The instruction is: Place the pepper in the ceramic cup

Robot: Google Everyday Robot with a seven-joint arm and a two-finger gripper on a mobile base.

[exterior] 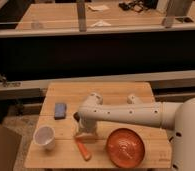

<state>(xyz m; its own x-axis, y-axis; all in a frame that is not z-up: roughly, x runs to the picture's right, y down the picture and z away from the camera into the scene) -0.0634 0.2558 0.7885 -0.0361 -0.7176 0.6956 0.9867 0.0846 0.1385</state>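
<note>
The pepper (pixel 83 149) lies flat on the wooden desk (pixel 106 95), near its front edge. Its long axis runs diagonally, from the upper end at about 11 o'clock to the lower end at about 5 o'clock; which end is the tapered tip cannot be told.

The ceramic cup (pixel 44 137) stands upright at 9 o'clock from the pepper, apart from it. An orange plate (pixel 126 147) sits at 3 o'clock from the pepper, also not touching it. A small blue object (pixel 60 110) lies at 1 o'clock from the cup.

The end effector (pixel 84 134) hangs at the end of the white arm (pixel 131 115), just above the pepper's upper end. Whether it is released or clenched cannot be told.
</note>
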